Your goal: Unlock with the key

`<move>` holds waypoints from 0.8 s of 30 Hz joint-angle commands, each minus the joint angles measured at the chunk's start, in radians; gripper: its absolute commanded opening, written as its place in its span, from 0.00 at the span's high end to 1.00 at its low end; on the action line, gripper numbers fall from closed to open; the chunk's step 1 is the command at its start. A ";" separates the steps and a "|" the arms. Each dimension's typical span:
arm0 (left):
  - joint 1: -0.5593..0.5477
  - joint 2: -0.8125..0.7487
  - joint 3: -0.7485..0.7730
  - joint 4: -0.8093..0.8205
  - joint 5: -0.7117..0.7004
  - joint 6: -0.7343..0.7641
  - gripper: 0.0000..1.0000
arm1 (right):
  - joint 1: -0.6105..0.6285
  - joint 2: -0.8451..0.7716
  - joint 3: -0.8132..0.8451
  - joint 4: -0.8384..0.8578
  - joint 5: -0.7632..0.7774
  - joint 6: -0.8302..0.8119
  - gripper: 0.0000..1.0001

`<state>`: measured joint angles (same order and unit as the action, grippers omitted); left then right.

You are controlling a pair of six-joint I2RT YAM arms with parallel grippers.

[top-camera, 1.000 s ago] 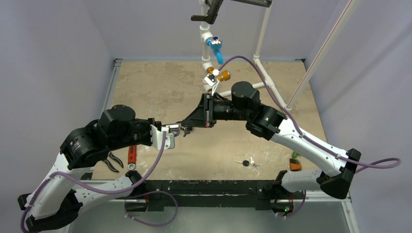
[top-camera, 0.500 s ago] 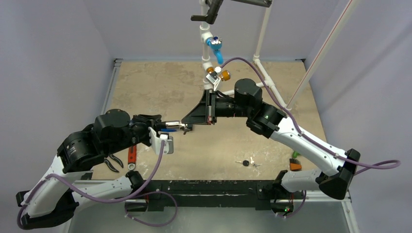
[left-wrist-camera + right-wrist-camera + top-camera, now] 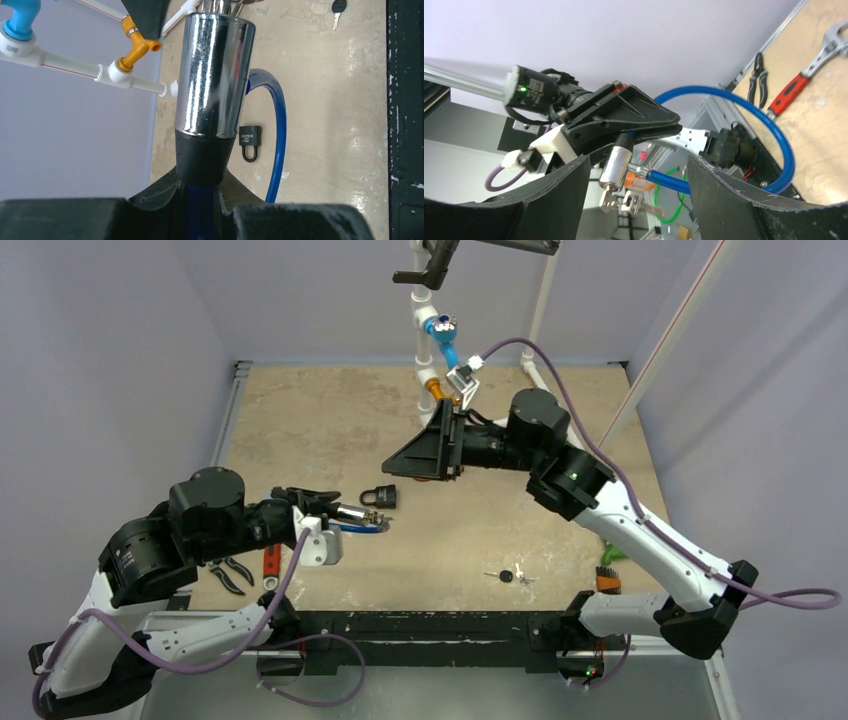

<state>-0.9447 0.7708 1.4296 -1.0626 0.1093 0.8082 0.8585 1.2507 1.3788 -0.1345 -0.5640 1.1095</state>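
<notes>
My left gripper (image 3: 338,511) (image 3: 202,182) is shut on the black end of a chrome cable lock (image 3: 354,512) (image 3: 215,70) with a blue cable (image 3: 364,529) (image 3: 278,125). The key (image 3: 610,199) sits in the cylinder's free end, and a second key (image 3: 634,204) dangles beside it. The lock's cylinder (image 3: 618,161) shows between the fingers of my right gripper (image 3: 395,462) (image 3: 638,172), which is open, holds nothing and stands back from the key.
A small black padlock (image 3: 382,497) (image 3: 249,141) lies on the table just beyond the cable lock. Spare keys (image 3: 508,576) lie near the front edge. Pliers (image 3: 232,572) and a red-handled wrench (image 3: 270,563) lie front left. A white pipe frame with valves (image 3: 440,340) rises at the back.
My right gripper has opened, let go of the key and drawn back up and to the right. The left gripper has raised the cable lock a little.
</notes>
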 commanded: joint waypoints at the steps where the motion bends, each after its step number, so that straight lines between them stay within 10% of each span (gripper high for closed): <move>1: 0.025 -0.012 0.020 0.097 0.050 -0.084 1.00 | -0.052 -0.103 0.094 -0.039 0.027 -0.105 0.29; 11: 0.104 0.031 0.150 0.115 0.198 -0.298 1.00 | -0.031 -0.273 -0.082 -0.127 0.083 -0.614 0.29; 24: 0.169 0.083 0.243 0.131 0.330 -0.456 1.00 | 0.302 -0.173 -0.069 -0.014 0.290 -0.886 0.32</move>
<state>-0.7906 0.8463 1.6215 -1.0210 0.3786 0.4259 1.1374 1.0916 1.2938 -0.2611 -0.3668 0.3145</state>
